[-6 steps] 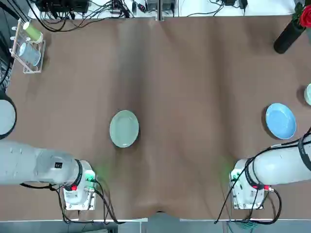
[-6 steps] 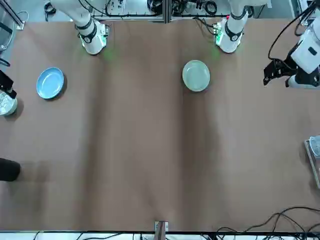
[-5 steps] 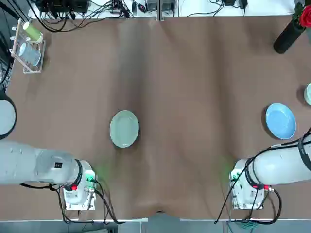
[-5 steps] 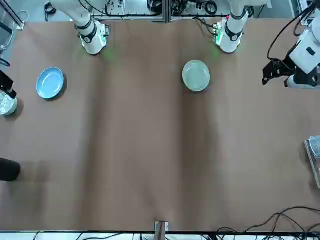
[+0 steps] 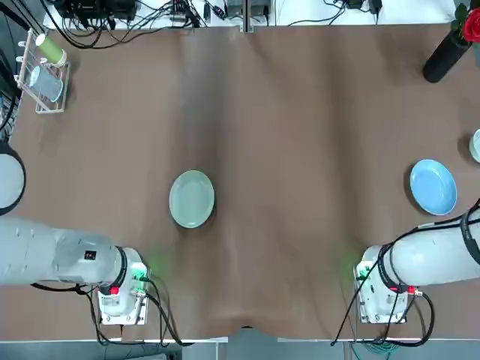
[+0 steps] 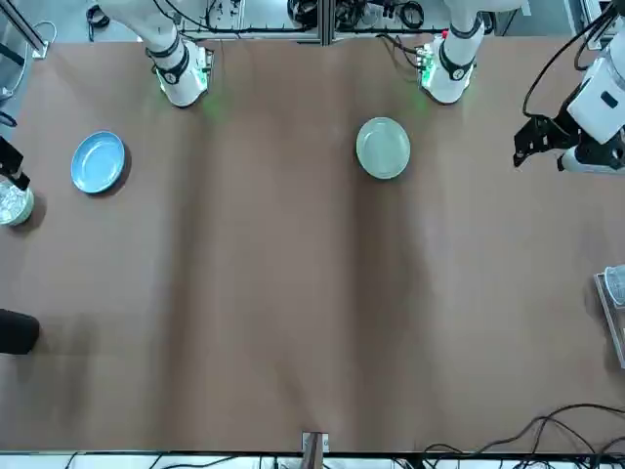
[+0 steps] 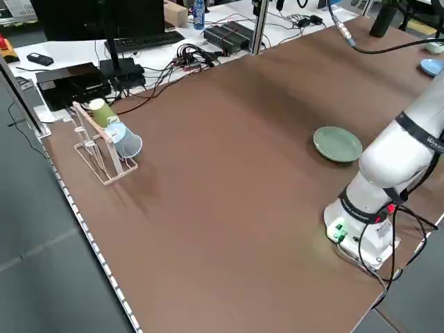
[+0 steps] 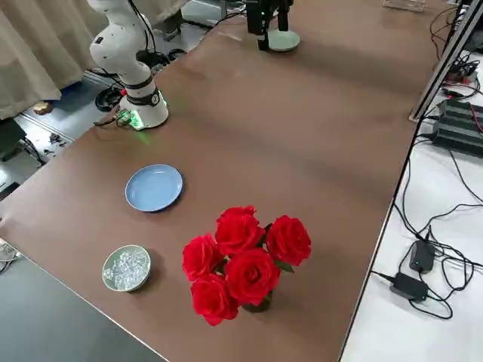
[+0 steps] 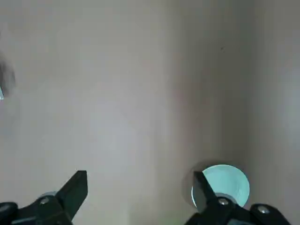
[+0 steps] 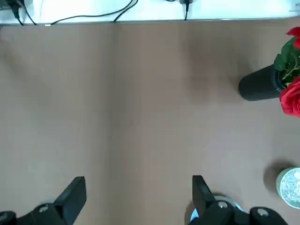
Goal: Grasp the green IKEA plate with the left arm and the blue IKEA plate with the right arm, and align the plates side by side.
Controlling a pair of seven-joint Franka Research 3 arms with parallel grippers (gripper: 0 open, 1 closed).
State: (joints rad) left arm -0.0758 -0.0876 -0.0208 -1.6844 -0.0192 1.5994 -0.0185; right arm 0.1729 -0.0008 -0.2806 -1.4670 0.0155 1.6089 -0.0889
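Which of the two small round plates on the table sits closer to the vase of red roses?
The light sky-blue round plate, lying just beside the roses; the pale mint-green plate lies near the table's middle.

1. The right arm's black two-finger gripper [image 10: 139, 194] hung over the brown table [image 10: 140, 103], and its fingers were spread wide apart.
2. A black vase [image 10: 258, 85] with red roses [image 10: 293, 91] stood on the table.
3. A small round bowl with shiny clear bits [image 10: 288, 186] sat near the vase.
4. A bit of the light blue round plate [image 10: 193, 215] peeked out by one finger.
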